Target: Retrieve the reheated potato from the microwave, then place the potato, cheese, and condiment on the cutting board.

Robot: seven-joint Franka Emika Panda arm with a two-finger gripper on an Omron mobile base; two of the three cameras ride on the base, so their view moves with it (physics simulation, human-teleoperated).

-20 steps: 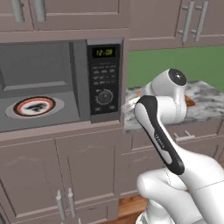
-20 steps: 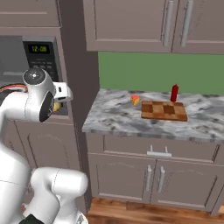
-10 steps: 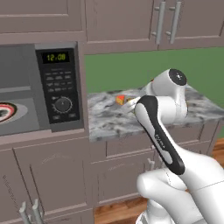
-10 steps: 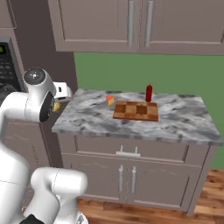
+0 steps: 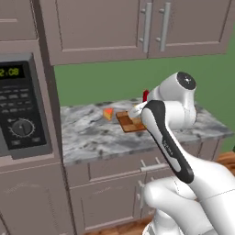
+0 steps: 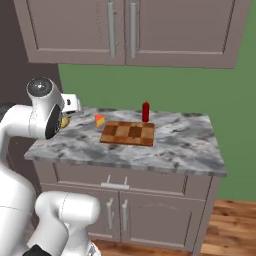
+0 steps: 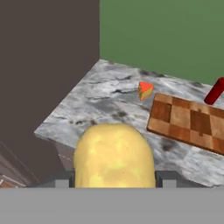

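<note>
Between the hand's (image 7: 113, 181) fingers — apparently gripped — sits the potato (image 7: 113, 155).

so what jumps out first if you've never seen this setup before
The big pale-yellow potato held between the gripper fingers, close up in the hand view. Beyond it, on the grey marble counter, the checkered cutting board lies bare, with the orange cheese wedge to its left and the red condiment bottle behind it.

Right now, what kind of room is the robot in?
It looks like a kitchen. There is a built-in microwave beside a marble counter, cupboards hang above it, and a cutting board lies on the counter with cheese next to it.
</note>
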